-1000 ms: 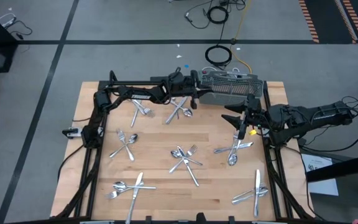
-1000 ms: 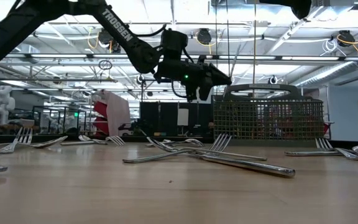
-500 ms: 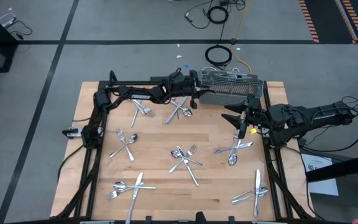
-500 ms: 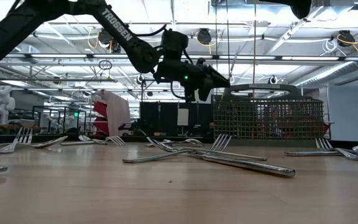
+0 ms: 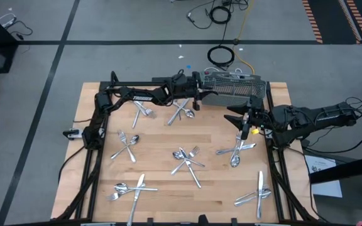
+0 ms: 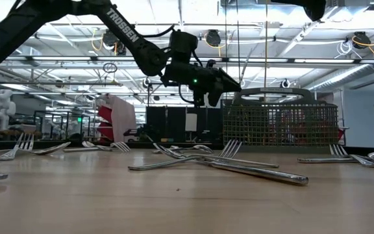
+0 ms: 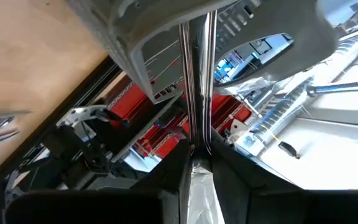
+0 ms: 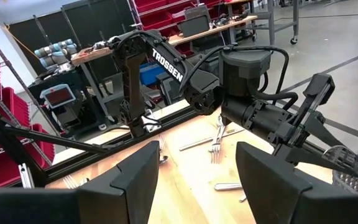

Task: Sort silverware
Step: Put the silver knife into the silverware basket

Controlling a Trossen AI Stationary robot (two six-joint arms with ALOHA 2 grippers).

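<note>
Sorting has hardly begun, by your pictures: nearly all the silverware (image 5: 187,160) lies in crossed heaps over the table (image 5: 162,194), and only the caddy (image 5: 234,90) at the far edge could hold any, though you cannot see inside. Your left gripper (image 5: 201,95) hangs beside the caddy's near end with its fingers pinched on a thin shiny piece (image 7: 197,93), while your right gripper (image 5: 239,116) waits, spread and empty, over the table's right side. You can read TROSSEN in white on the left arm (image 6: 123,26).
</note>
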